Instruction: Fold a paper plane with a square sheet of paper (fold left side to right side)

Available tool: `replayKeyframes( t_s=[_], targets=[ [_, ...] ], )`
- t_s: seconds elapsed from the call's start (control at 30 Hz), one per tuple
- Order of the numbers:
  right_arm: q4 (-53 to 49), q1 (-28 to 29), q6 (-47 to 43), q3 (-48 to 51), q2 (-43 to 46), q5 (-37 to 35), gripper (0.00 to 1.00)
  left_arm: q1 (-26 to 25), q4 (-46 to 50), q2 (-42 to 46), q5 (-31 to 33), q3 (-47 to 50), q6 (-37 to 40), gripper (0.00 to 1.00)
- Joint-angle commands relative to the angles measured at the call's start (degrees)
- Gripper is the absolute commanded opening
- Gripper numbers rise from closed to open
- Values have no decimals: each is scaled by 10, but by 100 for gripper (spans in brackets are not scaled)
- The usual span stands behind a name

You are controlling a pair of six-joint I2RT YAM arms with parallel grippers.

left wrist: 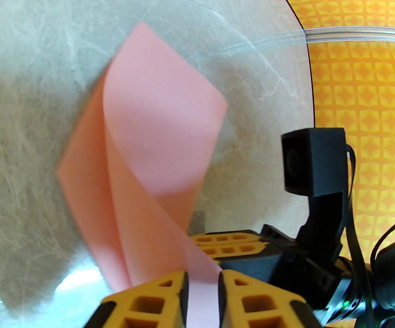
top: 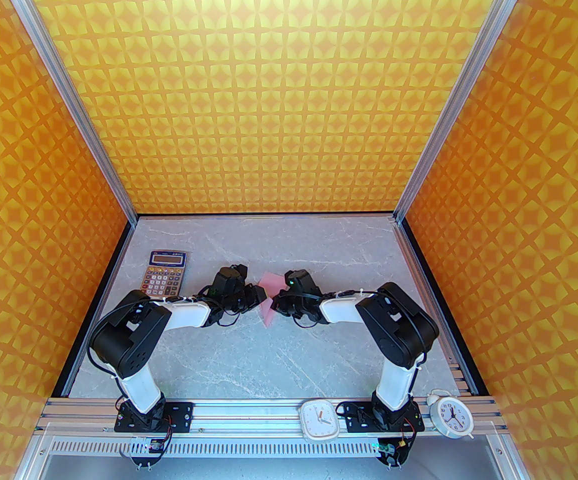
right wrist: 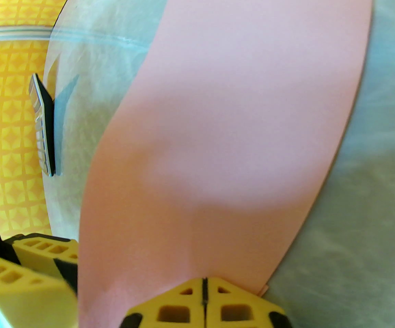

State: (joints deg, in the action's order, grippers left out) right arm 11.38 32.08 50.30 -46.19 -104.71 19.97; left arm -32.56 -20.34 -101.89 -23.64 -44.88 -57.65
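Note:
The square sheet of paper (top: 271, 279) is pale pink and lies at mid-table between both grippers. In the left wrist view the sheet (left wrist: 156, 121) curls over itself, one side lifted above the flat part. A strip of it runs through the narrow gap of my left gripper (left wrist: 202, 285), whose jaws stand slightly apart. My right gripper (right wrist: 204, 299) is shut, pinching the near edge of the sheet (right wrist: 235, 114). From above, the left gripper (top: 263, 295) and right gripper (top: 275, 302) nearly touch over the paper. The paper plane is not yet finished.
An orange-keyed calculator (top: 165, 271) lies at the back left, seen edge-on as the calculator (right wrist: 42, 128) in the right wrist view. Two white clocks (top: 320, 420) (top: 450, 415) rest on the front rail. Patterned walls enclose the marble table (top: 249, 358).

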Motion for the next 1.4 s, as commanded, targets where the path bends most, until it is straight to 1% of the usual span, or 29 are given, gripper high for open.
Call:
replayKeyframes(
  t_s=[0.0, 0.2, 0.27, 0.4, 0.63, 0.73, 1.1, 1.37],
  targets=[
    [5, -9, 8, 25, 31, -14, 7, 4, 4, -14, -8, -6, -1, 21],
    [81, -12, 37, 72, 68, -16, 13, 4, 7, -22, -8, -16, -5, 22],
    [107, -12, 46, 90, 77, -18, 17, 4, 8, -24, -7, -19, -7, 22],
    [156, -12, 58, 118, 95, -21, 20, 4, 9, -28, -7, -21, -10, 22],
    [181, -12, 71, 144, 116, -36, 21, 2, 7, -32, -7, -23, -12, 22],
    [201, -12, 75, 151, 117, -31, 21, 3, 7, -33, -8, -24, -12, 22],
    [217, -10, 80, 120, 61, 5, 22, 3, 9, -32, -7, -25, -11, 22],
    [211, -10, 72, 116, 64, 2, 22, 3, 11, -33, -8, -25, -10, 22]
  ],
)
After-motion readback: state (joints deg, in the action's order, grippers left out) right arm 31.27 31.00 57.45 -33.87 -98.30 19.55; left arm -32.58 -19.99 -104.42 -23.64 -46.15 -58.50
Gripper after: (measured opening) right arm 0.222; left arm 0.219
